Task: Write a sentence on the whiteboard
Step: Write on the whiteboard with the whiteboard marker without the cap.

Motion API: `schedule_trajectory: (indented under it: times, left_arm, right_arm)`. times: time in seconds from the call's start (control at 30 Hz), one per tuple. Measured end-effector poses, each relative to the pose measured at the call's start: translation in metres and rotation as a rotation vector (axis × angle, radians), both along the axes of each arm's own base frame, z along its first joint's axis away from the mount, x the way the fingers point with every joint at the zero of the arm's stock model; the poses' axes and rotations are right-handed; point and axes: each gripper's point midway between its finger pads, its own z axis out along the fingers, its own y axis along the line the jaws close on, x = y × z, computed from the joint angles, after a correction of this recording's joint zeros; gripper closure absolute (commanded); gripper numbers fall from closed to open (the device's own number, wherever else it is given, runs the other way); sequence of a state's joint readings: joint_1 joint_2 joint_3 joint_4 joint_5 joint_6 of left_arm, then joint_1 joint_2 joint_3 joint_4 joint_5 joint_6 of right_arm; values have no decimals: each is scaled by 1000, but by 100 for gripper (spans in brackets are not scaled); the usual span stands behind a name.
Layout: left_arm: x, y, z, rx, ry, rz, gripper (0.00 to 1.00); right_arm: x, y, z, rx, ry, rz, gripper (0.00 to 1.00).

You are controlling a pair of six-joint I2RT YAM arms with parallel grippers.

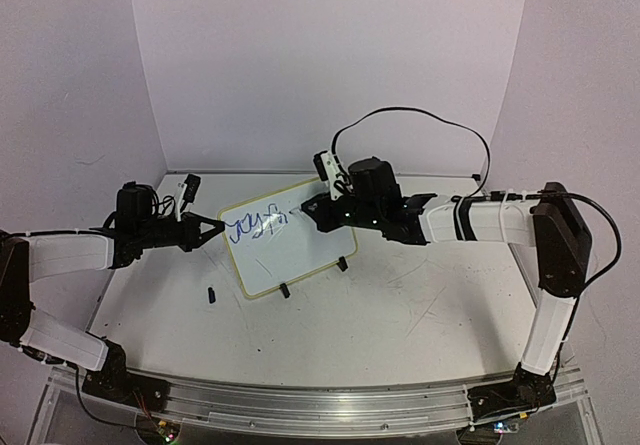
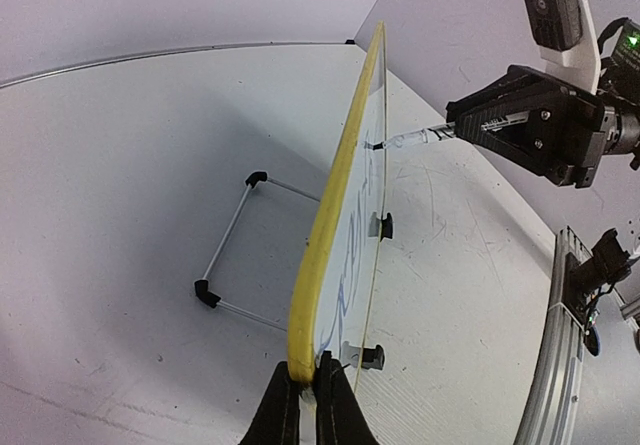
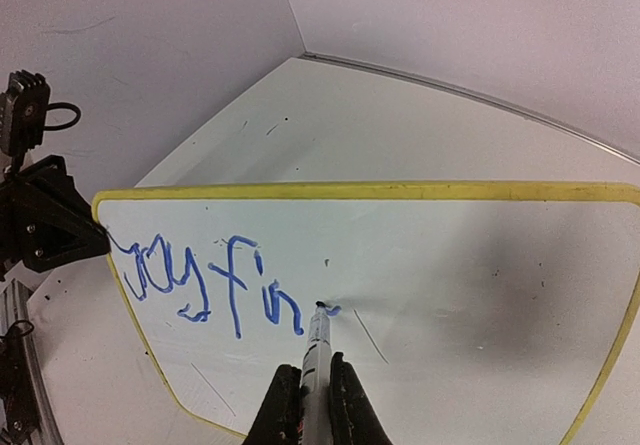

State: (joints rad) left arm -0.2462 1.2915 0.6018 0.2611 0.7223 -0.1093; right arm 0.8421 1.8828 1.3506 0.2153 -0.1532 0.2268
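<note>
The whiteboard stands tilted on its two black clip feet in the middle of the table, yellow-framed, with blue handwriting across its left half. My left gripper is shut on the board's yellow left edge. In the top view that gripper sits at the board's left side. My right gripper is shut on a white marker whose tip touches the board just right of the last letters. From above, the right gripper hovers at the board's upper right.
A small black marker cap lies on the table left of the board's front. A wire stand with black tips props the board from behind. The table's metal rail runs along the near edge.
</note>
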Motion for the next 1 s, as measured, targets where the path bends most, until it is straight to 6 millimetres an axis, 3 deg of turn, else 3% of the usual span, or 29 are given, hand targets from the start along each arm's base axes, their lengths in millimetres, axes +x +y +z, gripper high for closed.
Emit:
schedule_trajectory:
  times: [0.5, 1.0]
  left_arm:
    - [0, 0, 0, 1, -1, 0, 100]
    - [0, 0, 0, 1, -1, 0, 100]
  right_arm:
    - [-3, 3, 0, 5, 7, 20, 100]
    - [-7, -1, -14, -20, 27, 14, 100]
